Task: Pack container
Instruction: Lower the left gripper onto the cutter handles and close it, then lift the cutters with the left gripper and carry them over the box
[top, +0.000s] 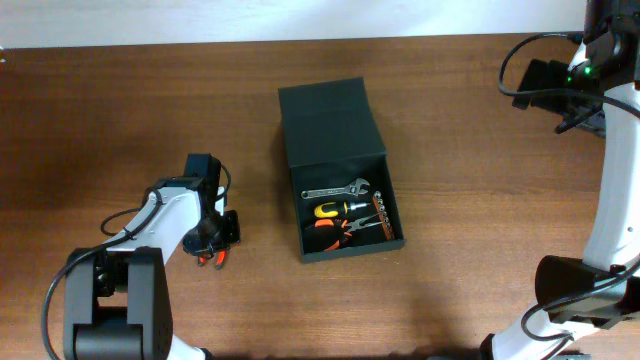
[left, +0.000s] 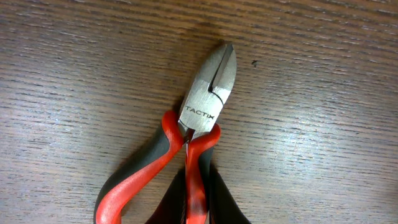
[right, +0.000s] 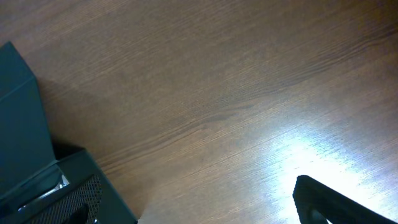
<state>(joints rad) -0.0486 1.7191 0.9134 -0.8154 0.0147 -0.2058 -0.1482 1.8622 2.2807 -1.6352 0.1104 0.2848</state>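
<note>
The container is a dark green box in the middle of the table, its flap lid folded back open. Inside lie a silver wrench, a yellow-handled screwdriver, orange-handled pliers and a row of bits. To its left, red-and-black side cutters lie on the wood. My left gripper is shut on one of their handles; in the overhead view this gripper covers most of the tool. My right gripper is open over bare wood at the far right, with a corner of the container to its left.
The wooden table runs to a pale wall along the back edge. The right arm and its cables rise at the right edge. The left arm's base fills the front left corner.
</note>
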